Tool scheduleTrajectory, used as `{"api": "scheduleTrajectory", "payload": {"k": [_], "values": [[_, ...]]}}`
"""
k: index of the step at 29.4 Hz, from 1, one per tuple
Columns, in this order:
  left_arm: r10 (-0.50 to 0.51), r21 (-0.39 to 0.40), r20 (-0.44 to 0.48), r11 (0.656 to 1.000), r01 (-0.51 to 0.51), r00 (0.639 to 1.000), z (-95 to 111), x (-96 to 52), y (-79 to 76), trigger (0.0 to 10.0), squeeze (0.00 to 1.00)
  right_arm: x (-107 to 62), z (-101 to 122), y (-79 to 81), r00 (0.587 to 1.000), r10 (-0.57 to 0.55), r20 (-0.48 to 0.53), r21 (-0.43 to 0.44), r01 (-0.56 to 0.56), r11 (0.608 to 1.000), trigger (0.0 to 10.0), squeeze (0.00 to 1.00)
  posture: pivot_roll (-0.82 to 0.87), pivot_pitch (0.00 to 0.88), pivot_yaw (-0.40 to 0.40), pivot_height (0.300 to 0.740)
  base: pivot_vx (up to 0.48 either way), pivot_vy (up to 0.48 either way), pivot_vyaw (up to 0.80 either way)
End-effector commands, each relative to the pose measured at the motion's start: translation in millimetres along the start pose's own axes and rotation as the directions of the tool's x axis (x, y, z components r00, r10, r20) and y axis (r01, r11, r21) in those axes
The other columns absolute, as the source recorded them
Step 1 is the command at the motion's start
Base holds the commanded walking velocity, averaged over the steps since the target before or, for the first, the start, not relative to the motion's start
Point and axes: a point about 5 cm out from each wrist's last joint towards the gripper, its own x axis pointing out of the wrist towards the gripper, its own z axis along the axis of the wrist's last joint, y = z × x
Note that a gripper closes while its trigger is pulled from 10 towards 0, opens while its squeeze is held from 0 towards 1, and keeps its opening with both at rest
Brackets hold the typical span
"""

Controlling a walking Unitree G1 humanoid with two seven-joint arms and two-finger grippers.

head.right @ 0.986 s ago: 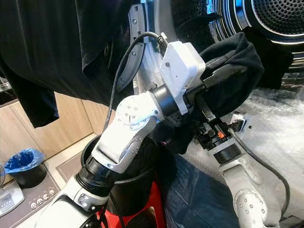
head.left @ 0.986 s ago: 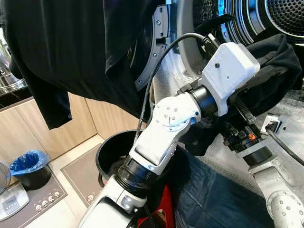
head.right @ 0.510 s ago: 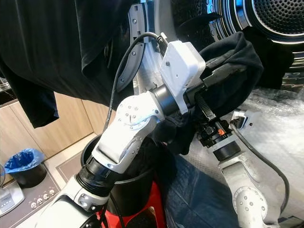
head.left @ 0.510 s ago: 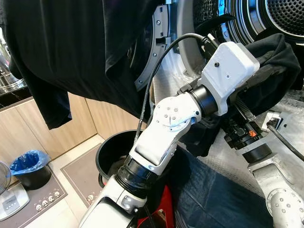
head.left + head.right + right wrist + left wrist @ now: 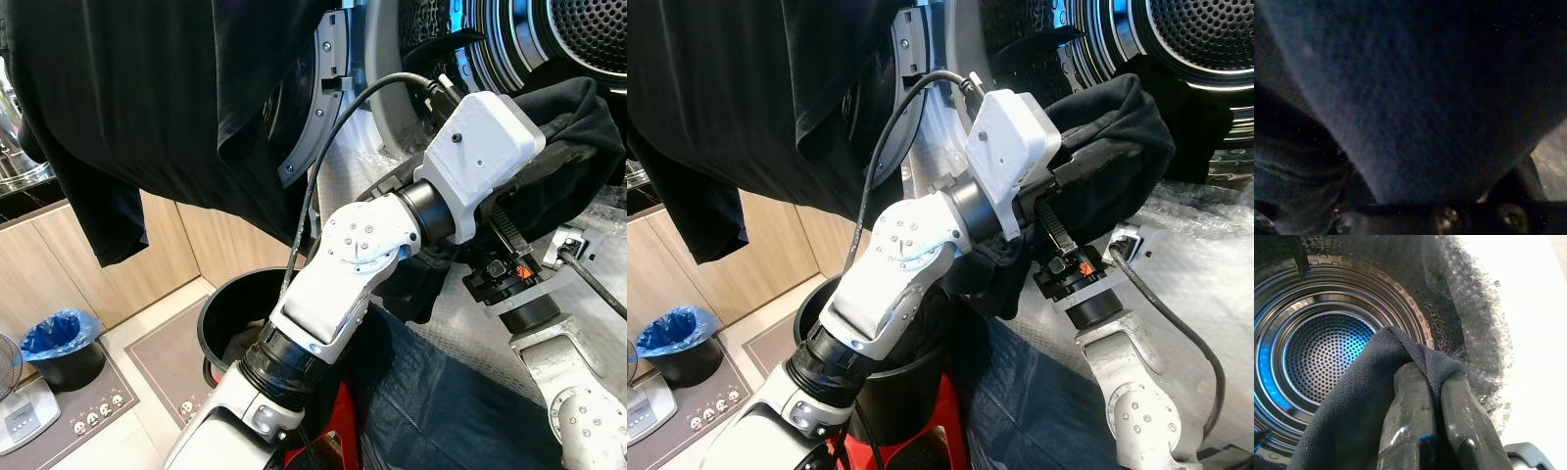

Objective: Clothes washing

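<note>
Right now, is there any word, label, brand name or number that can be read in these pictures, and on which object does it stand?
No text can be read in any view.
Control panel at the lower left: small round markings, too small to read.
Scale-like device beside it: display too small to read.
Left wrist camera housing: plain white, no label.
Washing machine drum: no markings.
Dark garment in the left pincer: no print visible.
</note>
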Motion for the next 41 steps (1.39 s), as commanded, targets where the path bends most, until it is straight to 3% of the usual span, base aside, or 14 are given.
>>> {"api": "scheduleTrajectory", "payload": {"k": [1, 2, 3, 20, 28, 37, 41], "values": [[-0.026, -0.039, 0.042, 0.999, 0.027, 0.999, 7.5, 5.9, -8.4, 10.0, 0.0, 10.1, 15.4, 16.8, 0.995, 0.078, 0.067, -0.013, -0.077, 0.997, 0.0, 0.0, -0.11, 0.0, 0.079, 0.74, 0.0, 0.0, 0.0], [-0.025, -0.06, 0.036, 0.998, 0.027, 0.999, 6.4, 6.5, -8.6, 10.0, 0.0, 11.1, 14.5, 19.7, 0.993, 0.09, 0.07, -0.001, -0.09, 0.996, 0.0, 0.0, -0.11, 0.0, 0.079, 0.74, 0.0, 0.0, 0.0], [-0.029, -0.1, 0.031, 0.994, 0.032, 0.999, 4.9, 6.5, -8.6, 10.0, 1.0, 11.9, 13.3, 21.4, 0.993, 0.093, 0.074, 0.012, -0.094, 0.996, 0.0, 0.0, -0.1, 0.0, 0.078, 0.74, 0.0, 0.0, 0.0], [-0.115, -0.164, 0.009, 0.98, 0.115, 0.993, 9.1, 1.8, -19.8, 10.0, 1.0, 15.2, 5.6, 28.4, 0.99, 0.096, 0.101, 0.085, -0.104, 0.991, 0.0, 0.0, -0.09, 0.0, 0.076, 0.74, 0.0, 0.0, 0.0], [-0.163, -0.137, -0.088, 0.979, 0.15, 0.983, 5.1, -6.6, -28.5, 10.0, 1.0, 12.3, 7.4, 28.1, 0.983, 0.143, 0.111, 0.064, -0.151, 0.986, 0.0, 0.0, -0.09, 0.0, 0.077, 0.74, 0.0, 0.0, 0.0], [-0.178, -0.116, -0.151, 0.98, 0.161, 0.972, 4.4, -13.1, -32.4, 10.0, 1.0, 8.2, 3.1, 29.4, 0.973, 0.227, 0.051, 0.044, -0.23, 0.972, 0.0, 0.0, -0.09, 0.0, 0.076, 0.74, 0.0, 0.0, 0.0], [-0.193, -0.093, -0.223, 0.98, 0.176, 0.955, -3.1, -29.5, -35.7, 10.0, 1.0, 6.1, 3.4, 25.8, 0.967, 0.255, 0.014, 0.029, -0.256, 0.966, 0.0, 0.0, -0.07, 0.0, 0.073, 0.74, 0.0, 0.0, 0.0]]}}
